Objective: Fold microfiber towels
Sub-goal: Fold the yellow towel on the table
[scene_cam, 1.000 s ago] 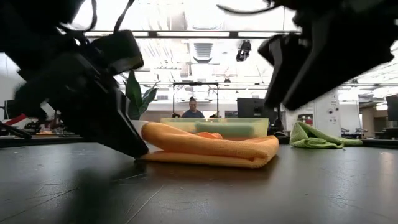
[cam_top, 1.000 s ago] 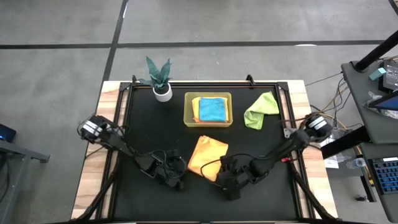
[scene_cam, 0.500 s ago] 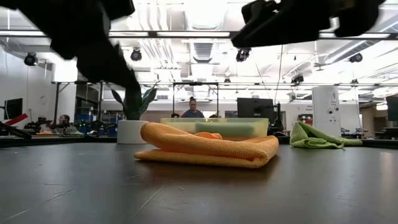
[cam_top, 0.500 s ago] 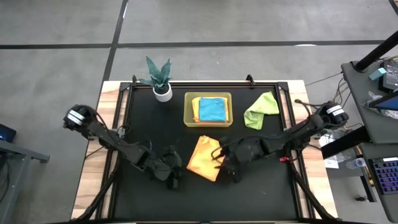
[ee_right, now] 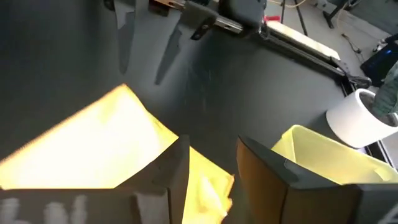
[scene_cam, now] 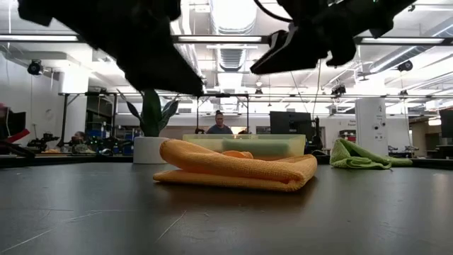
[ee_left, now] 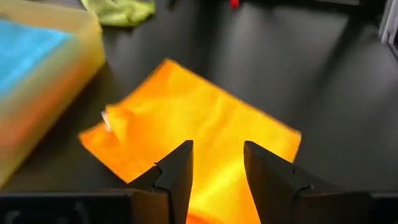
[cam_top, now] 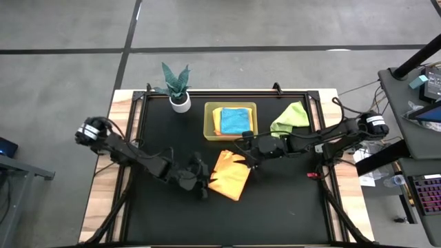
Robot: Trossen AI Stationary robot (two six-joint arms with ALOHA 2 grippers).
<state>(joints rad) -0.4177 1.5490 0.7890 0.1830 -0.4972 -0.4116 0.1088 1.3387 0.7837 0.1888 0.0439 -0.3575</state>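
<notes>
orange towel: folded, mid-table, near bin
left gripper: at towel's left edge, jaws apart, empty
right gripper: above towel's far corner, jaws apart, empty

Hidden and cut-off parts

From low down I lose both arms past the top edge, and the bin sits half behind the orange towel; the teal towel runs off my left wrist view.

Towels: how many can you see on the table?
4. A folded orange towel lies mid-table between the grippers, a crumpled lime green towel sits right of the bin, a teal blue towel rests inside the bin on another orange-yellow towel. More may be hidden underneath.
</notes>
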